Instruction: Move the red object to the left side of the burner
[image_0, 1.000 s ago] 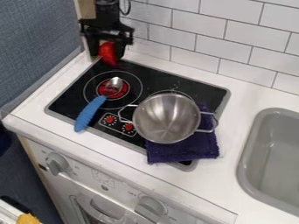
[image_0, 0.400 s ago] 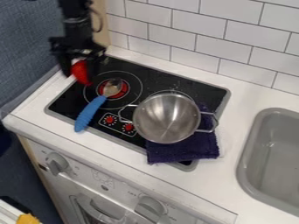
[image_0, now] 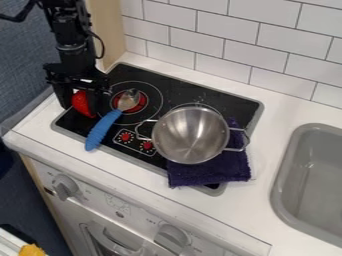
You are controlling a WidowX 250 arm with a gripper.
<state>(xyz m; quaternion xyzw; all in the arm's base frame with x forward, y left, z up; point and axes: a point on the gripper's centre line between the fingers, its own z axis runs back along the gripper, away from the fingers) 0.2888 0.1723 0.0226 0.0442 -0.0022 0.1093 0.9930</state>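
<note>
Shiny metal pot (image_0: 190, 135); rough purple cloth (image_0: 230, 170); glossy black stovetop (image_0: 234, 102).

The gripper (image_0: 81, 106) is partly hiding the red object (image_0: 82, 103). The pot (image_0: 190, 132) is partly covering the purple cloth (image_0: 214, 173). The right edge is cropping the sink (image_0: 286, 170), and the bottom edge a yellow thing (image_0: 31, 250), possibly a sponge.

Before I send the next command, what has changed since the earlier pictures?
The gripper has carried the red object left and down in the picture, from the cooktop's back corner to its left side, beside the burner. The object is still between the fingers, not let go. The spoon, pot and purple cloth stayed put.
</note>
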